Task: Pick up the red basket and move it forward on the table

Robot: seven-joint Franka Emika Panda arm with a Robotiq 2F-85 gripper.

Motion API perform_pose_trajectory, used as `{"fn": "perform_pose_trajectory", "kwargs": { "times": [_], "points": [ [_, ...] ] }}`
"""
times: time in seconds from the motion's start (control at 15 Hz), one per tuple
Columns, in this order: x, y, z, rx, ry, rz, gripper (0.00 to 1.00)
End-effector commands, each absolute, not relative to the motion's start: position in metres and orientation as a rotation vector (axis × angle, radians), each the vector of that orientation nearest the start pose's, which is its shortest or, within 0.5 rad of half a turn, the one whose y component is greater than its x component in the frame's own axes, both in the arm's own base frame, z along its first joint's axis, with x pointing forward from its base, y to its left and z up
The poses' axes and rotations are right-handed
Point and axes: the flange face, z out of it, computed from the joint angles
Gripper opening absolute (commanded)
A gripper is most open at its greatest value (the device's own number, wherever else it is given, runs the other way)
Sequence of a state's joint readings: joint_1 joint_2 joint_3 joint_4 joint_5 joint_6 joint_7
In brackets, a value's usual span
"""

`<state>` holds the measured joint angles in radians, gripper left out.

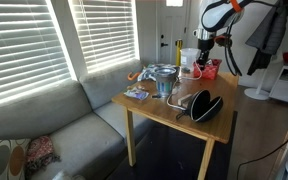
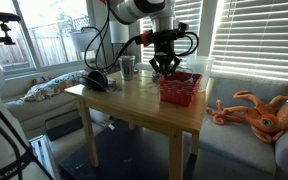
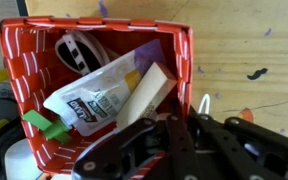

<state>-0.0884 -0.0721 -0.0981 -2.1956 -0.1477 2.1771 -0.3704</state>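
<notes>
The red basket (image 1: 210, 70) stands at the far corner of the light-brown wooden table (image 1: 164, 110); it also shows in an exterior view (image 2: 181, 89) on the table (image 2: 134, 102). In the wrist view the red basket (image 3: 24, 70) holds a white packet, a white stick and a green clip. My gripper (image 3: 160, 118) comes down from above, and its fingers are closed over the basket's side wall, one inside and one outside. It shows in both exterior views (image 1: 202, 55) (image 2: 164, 68). The basket looks to rest on the table.
A clear glass jar (image 1: 165, 80) and a black oval case (image 1: 205, 105) stand on the table, with small items near the window side. A grey sofa (image 1: 54, 125) borders the table. An orange plush octopus (image 2: 259, 112) lies on the sofa.
</notes>
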Motion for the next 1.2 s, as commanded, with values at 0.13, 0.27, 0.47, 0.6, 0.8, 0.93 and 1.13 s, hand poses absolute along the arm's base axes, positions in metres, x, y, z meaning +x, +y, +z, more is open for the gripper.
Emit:
{"fn": "perform_pose_trajectory", "kwargs": {
  "times": [0.13, 0.27, 0.47, 0.6, 0.8, 0.93, 1.13],
  "points": [
    [0.504, -0.074, 0.447, -3.295, -0.406, -0.065, 0.04],
    [0.502, -0.06, 0.46, -3.345, -0.468, -0.095, 0.04],
    [0.5, -0.033, 0.476, -3.374, -0.612, -0.107, 0.04],
    [0.501, -0.014, 0.486, -3.384, -0.736, -0.146, 0.04],
    [0.503, 0.018, 0.493, -3.363, -0.984, -0.171, 0.04],
    [0.504, 0.036, 0.493, -3.333, -1.09, -0.178, 0.04],
    [0.502, 0.058, 0.495, -3.279, -1.324, -0.24, 0.04]
  ]
}}
